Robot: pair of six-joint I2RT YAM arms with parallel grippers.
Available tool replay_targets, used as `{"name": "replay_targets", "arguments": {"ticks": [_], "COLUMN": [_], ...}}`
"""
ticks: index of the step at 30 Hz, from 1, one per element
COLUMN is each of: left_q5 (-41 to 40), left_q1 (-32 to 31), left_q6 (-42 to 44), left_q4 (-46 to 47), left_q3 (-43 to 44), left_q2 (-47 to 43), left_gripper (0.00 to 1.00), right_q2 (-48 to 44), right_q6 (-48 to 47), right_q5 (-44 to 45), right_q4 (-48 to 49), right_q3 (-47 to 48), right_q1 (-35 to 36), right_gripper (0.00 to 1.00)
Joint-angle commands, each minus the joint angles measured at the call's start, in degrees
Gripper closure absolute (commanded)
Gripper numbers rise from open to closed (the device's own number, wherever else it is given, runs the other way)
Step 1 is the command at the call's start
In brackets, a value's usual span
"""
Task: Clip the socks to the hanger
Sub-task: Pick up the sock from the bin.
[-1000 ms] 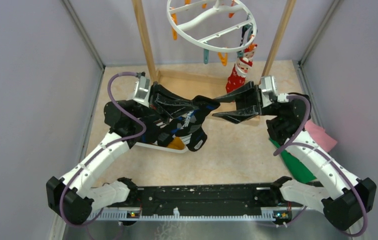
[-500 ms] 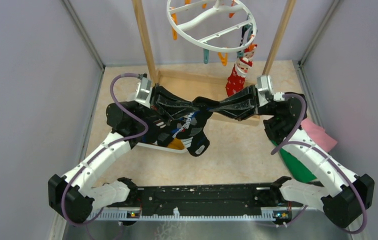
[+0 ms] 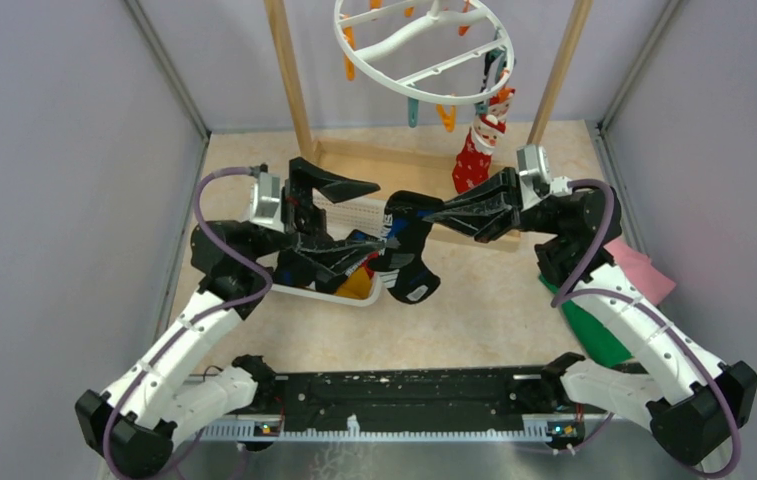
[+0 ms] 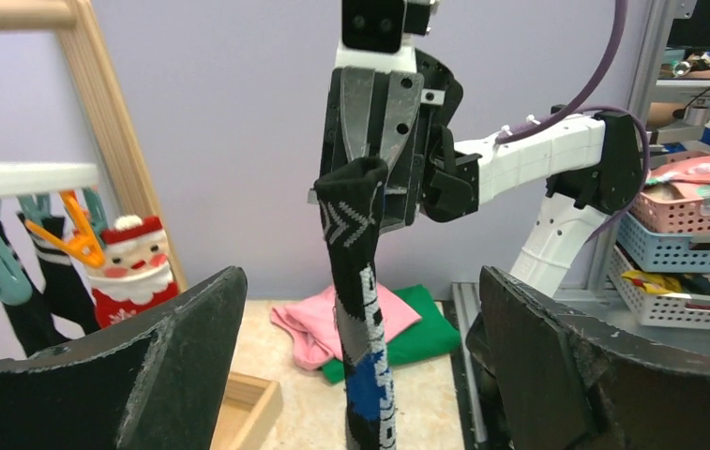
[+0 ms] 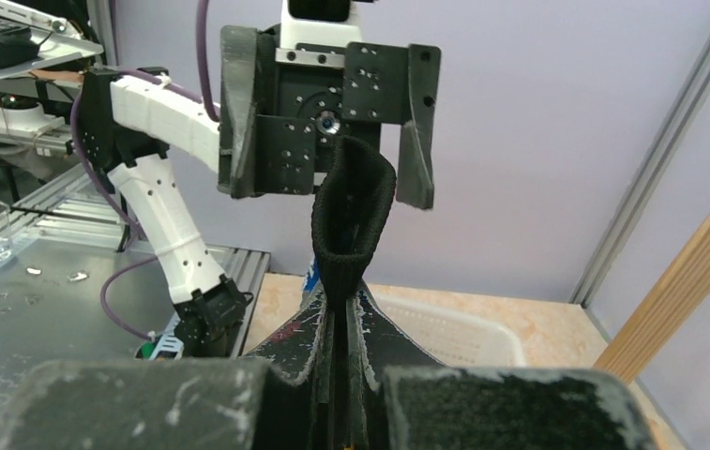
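Observation:
My right gripper (image 3: 436,214) is shut on the cuff of a black sock with blue and white marks (image 3: 409,255), which hangs down from it above the table. In the left wrist view that sock (image 4: 362,309) dangles between the wide-apart fingers of my left gripper (image 4: 362,281), touching neither. My left gripper (image 3: 369,215) is open just left of the sock. In the right wrist view the cuff (image 5: 351,225) sticks up out of the closed right gripper (image 5: 346,328). The hanger (image 3: 424,50) hangs at the back, with a red Santa sock (image 3: 476,150) clipped to it.
A white mesh basket (image 3: 324,295) under the left arm holds a yellow-orange sock (image 3: 357,287). The wooden rack frame (image 3: 289,80) carries the hanger, with a low wooden base (image 3: 374,155). Pink cloth (image 3: 644,270) and green cloth (image 3: 589,335) lie under the right arm.
The right gripper closed on the sock's cuff. The left gripper let go and opened wide; the sock now hangs from the right gripper alone.

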Motion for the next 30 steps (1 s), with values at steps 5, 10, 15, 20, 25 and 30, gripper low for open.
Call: {"name": "replay_targets", "arguments": {"ticks": [5,10,15,20,25,30], "left_q5": [-2.1,-1.4,-0.9,0.3,8.2,11.3], "left_q1": [0.0,-0.3,-0.3,-0.1,-0.4,-1.9], "left_q6": [-2.3,-5.4,-7.7,-11.6,-23.3,-32.7], "left_q4": [3.0,5.3,10.3,11.3,22.1,29.9], "left_q3": [1.5,3.1,3.1,4.1,7.0,8.7], "left_q2": [3.1,6.3,8.6,13.2,22.1,27.4], "left_gripper": [0.06,0.30,0.52,0.62,0.59,0.52], "right_q2": [-1.3,-1.6,-1.7,-1.6,-1.3,-1.1], "right_q6": [-0.3,-0.6,-0.5,2.0,-0.7,-2.7], "right_q5": [1.8,1.7,-0.3,-7.2,-6.4,-3.0], "right_q4": [0.4,-0.4,0.0,6.3,3.3,-0.6], "right_q3": [0.8,0.8,0.5,-1.0,-0.7,-0.9], "right_q1": [-0.5,-0.4,-0.4,1.1,2.1,2.2], "right_gripper": [1.00,1.00,1.00,1.00,1.00,1.00]}}
